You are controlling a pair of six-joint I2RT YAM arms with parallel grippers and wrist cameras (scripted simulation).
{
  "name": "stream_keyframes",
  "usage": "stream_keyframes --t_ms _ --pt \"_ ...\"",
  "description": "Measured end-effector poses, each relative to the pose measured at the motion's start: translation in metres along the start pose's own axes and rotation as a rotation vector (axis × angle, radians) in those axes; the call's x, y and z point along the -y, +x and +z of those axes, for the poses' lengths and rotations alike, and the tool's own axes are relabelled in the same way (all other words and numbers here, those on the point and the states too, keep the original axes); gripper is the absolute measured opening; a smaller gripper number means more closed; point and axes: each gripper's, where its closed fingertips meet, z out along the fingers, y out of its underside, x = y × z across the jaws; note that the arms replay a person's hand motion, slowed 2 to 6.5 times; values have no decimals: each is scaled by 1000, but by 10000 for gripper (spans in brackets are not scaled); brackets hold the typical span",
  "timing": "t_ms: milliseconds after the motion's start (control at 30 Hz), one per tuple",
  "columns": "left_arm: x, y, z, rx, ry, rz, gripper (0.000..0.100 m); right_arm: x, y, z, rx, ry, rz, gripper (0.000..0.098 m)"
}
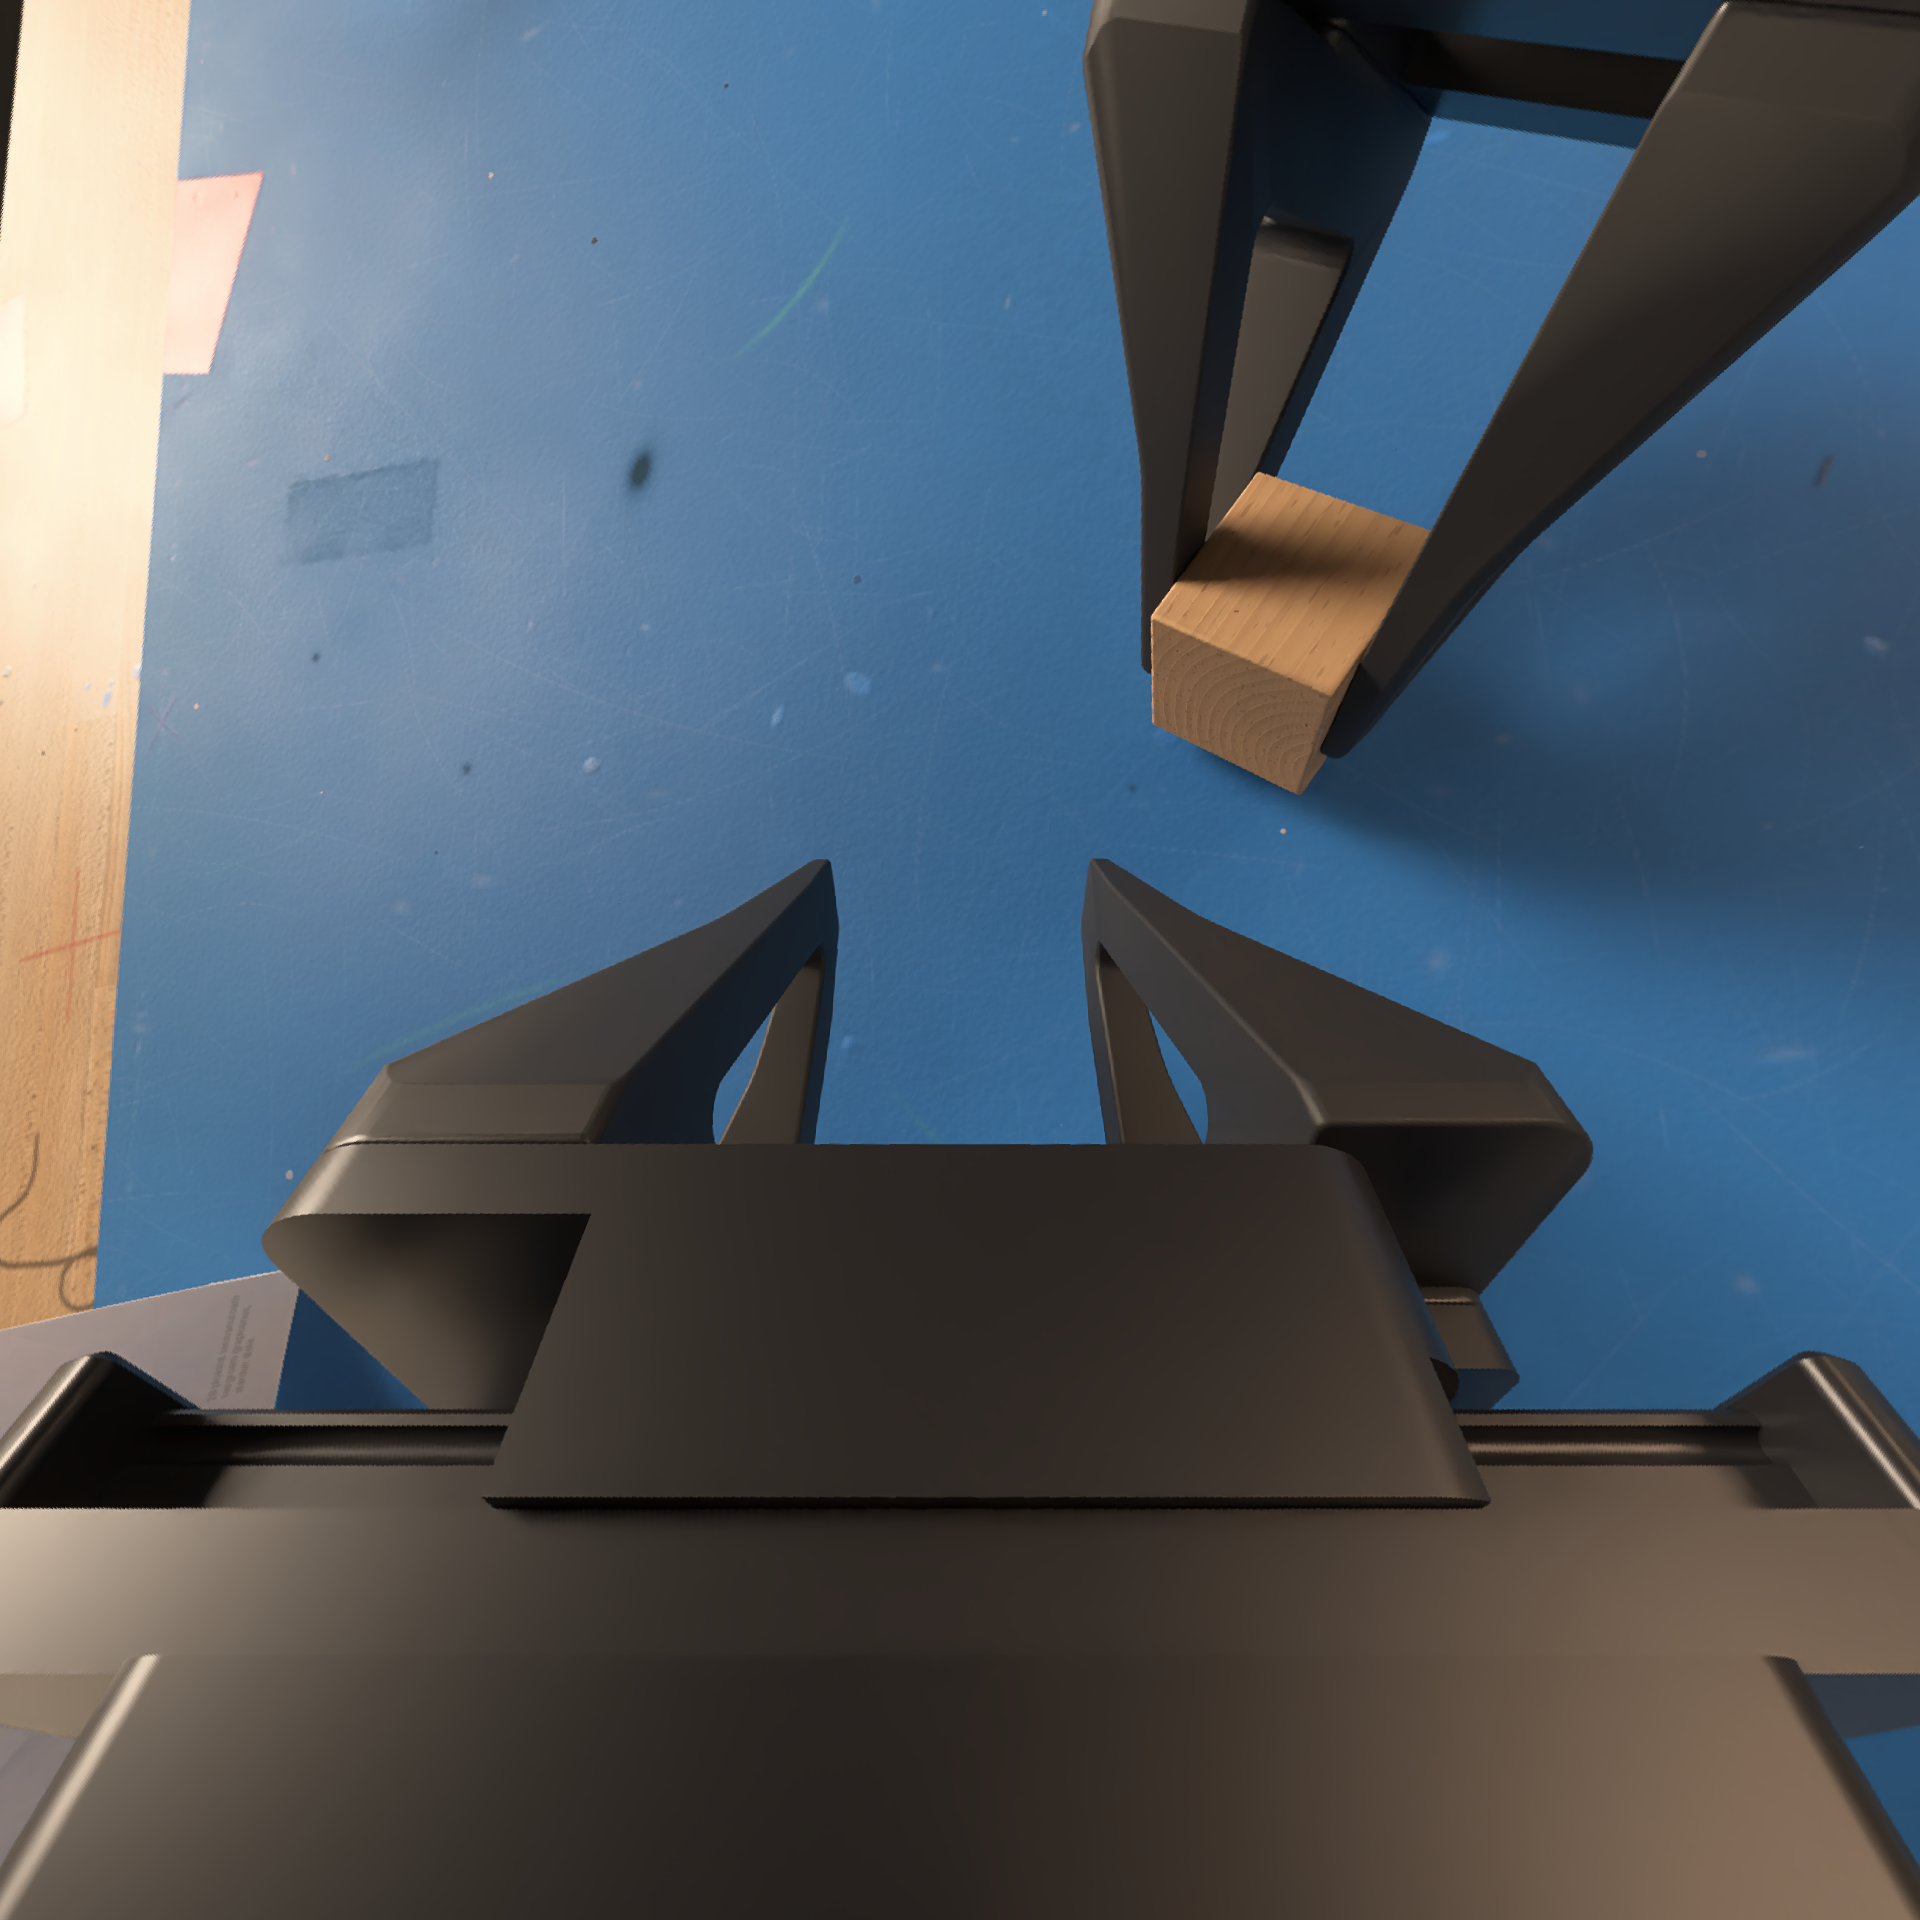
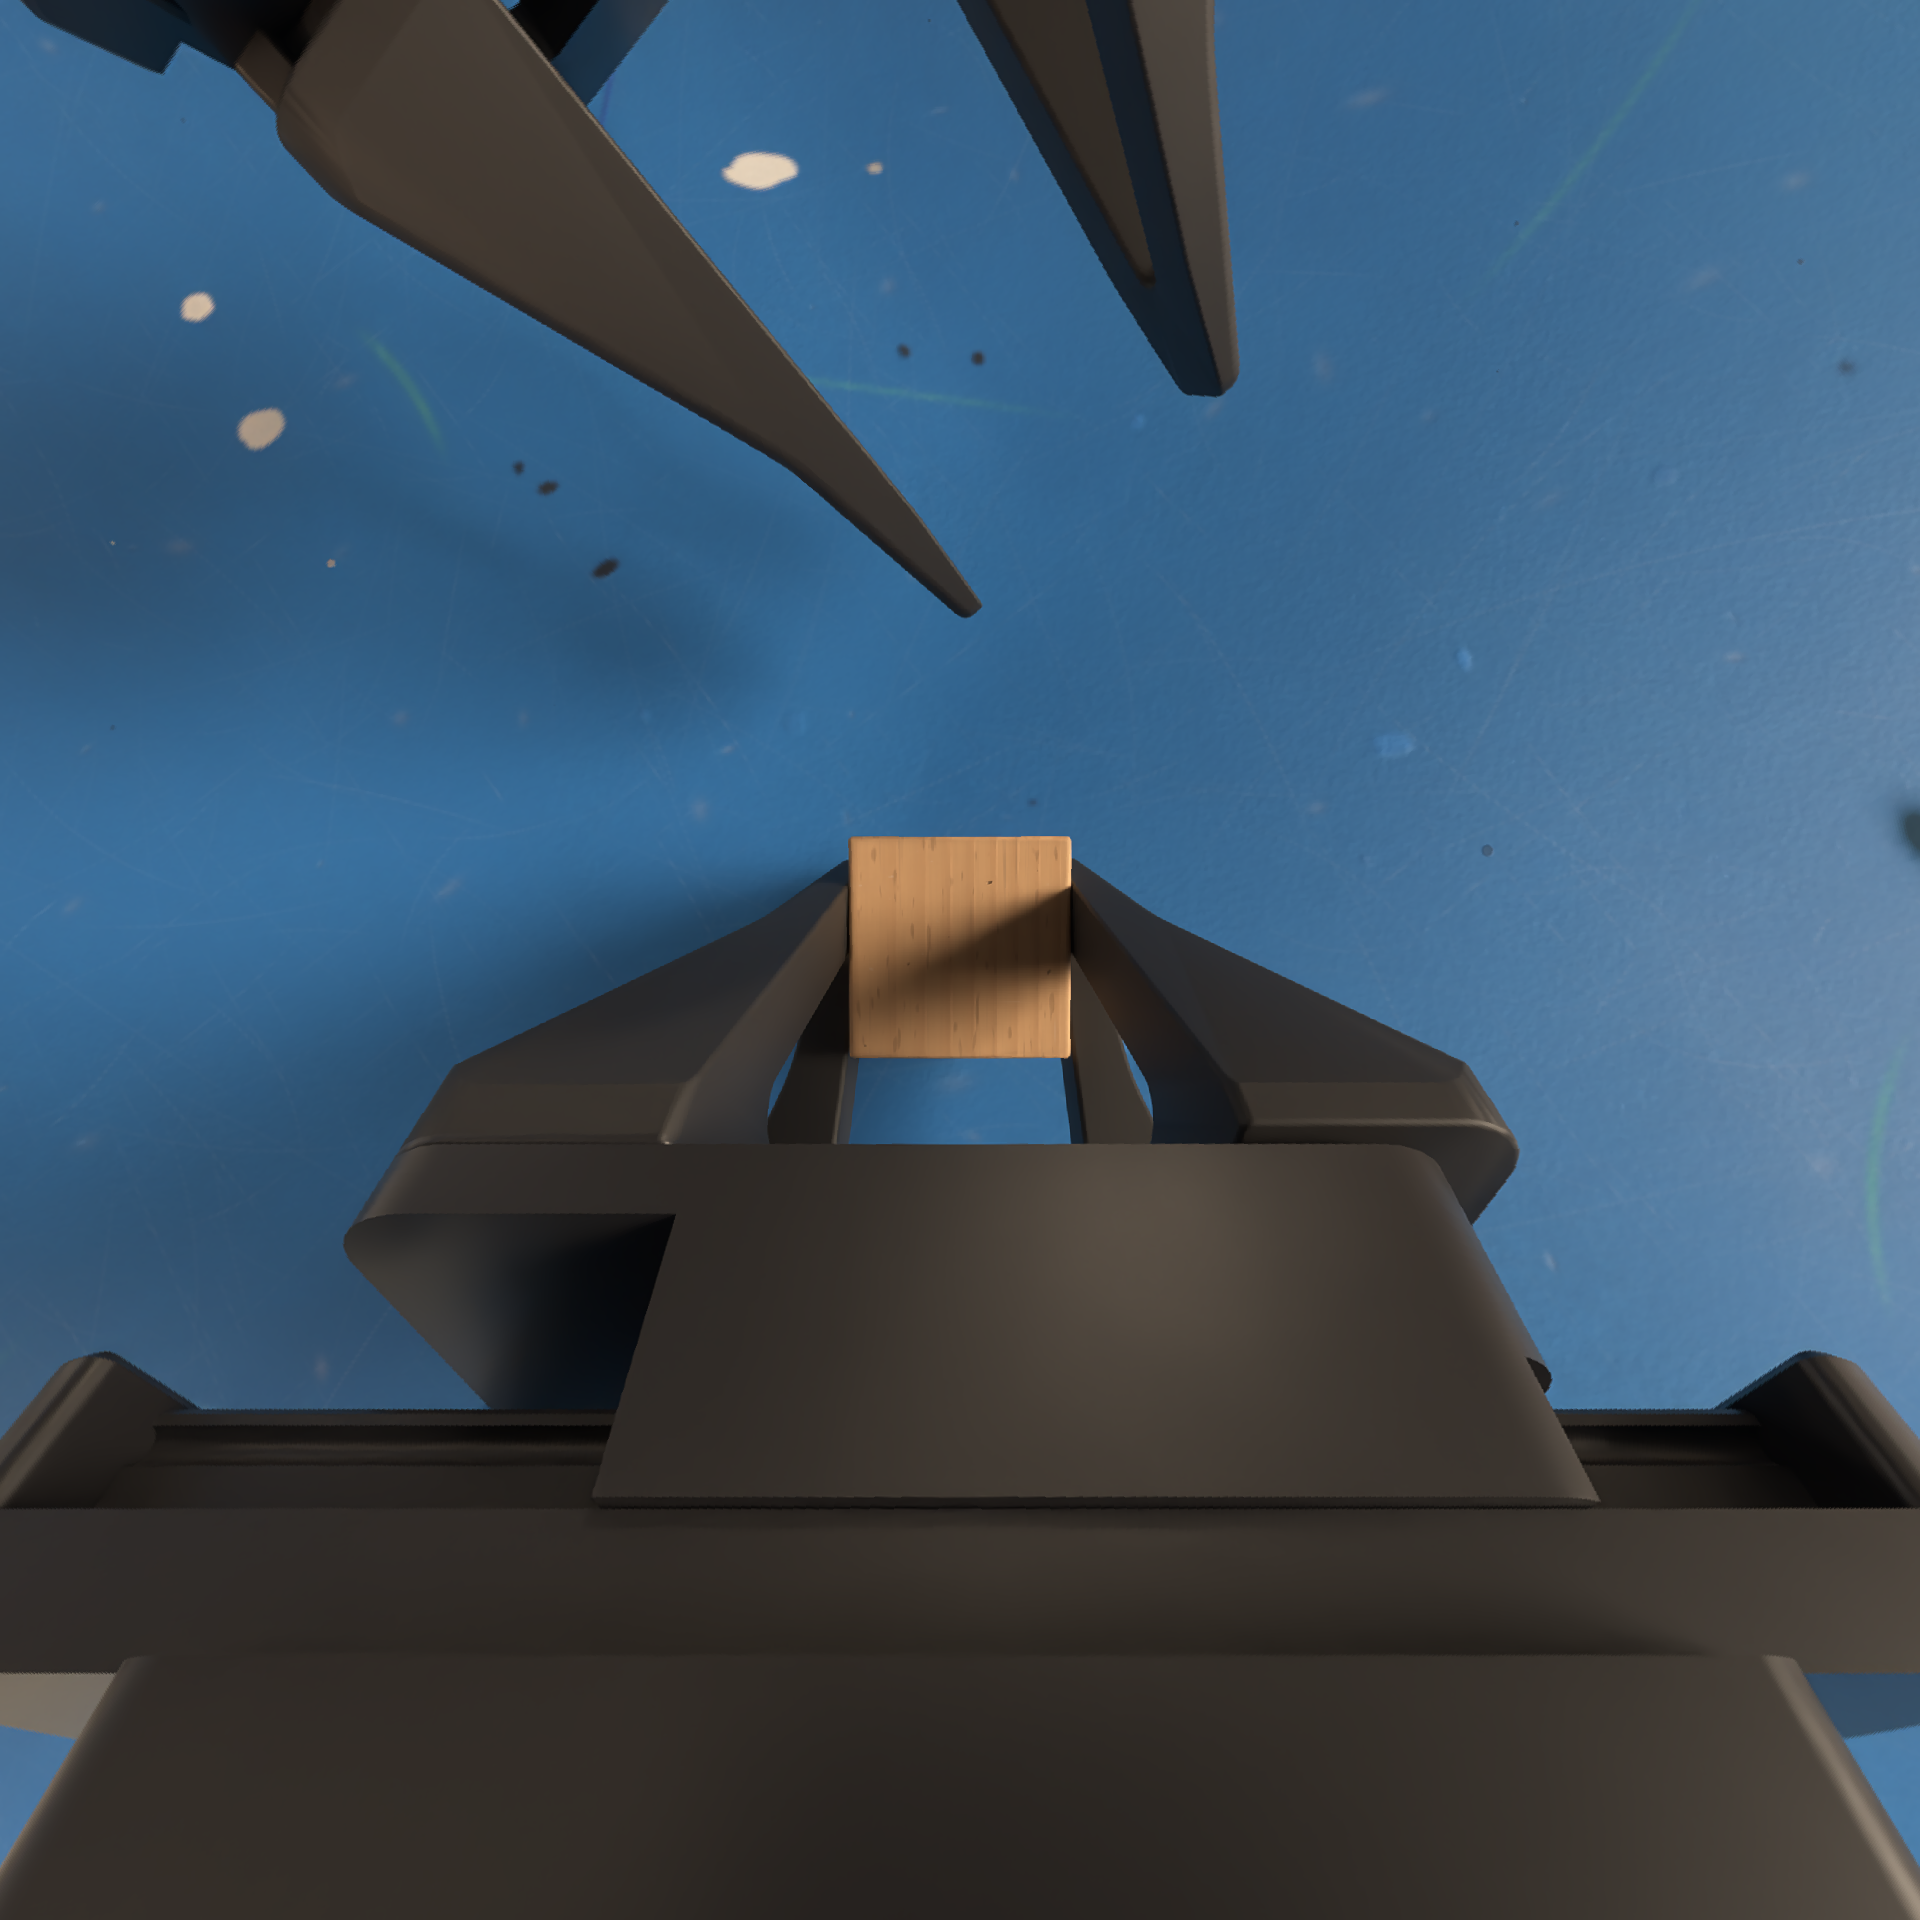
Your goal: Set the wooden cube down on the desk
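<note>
Two fingers of my right gripper (image 2: 960, 951) clamp the wooden cube (image 2: 960, 948) by opposite flat faces; light, rigid, unlikely to slip. Beside the cube, my left gripper (image 1: 957, 883) hangs parted, empty, above the blue desk (image 1: 623, 623).

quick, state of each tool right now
left tool: open, holding nothing.
right tool: closed on the wooden cube, above the desk.

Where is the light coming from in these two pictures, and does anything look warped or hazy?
Left wrist view: warm light washes out the pale desk strip at the left edge; the wooden cube, clamped in the right gripper, has a shaded top and a soft shadow beyond it on the blue mat. Right wrist view: a diagonal shadow crosses the cube; the wide lens stretches the left gripper fingers overhead.
</note>
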Motion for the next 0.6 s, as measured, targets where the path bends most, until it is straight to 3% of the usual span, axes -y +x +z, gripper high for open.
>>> stream_keyframes --t_ms 267,600 --pt "7 -4 -6 -31 -15 23 443 0 -2 0 29 -1 -1 301" --pt "6 -3 6 -94 -17 57 463 1 -2 0 52 -7 -10 301"
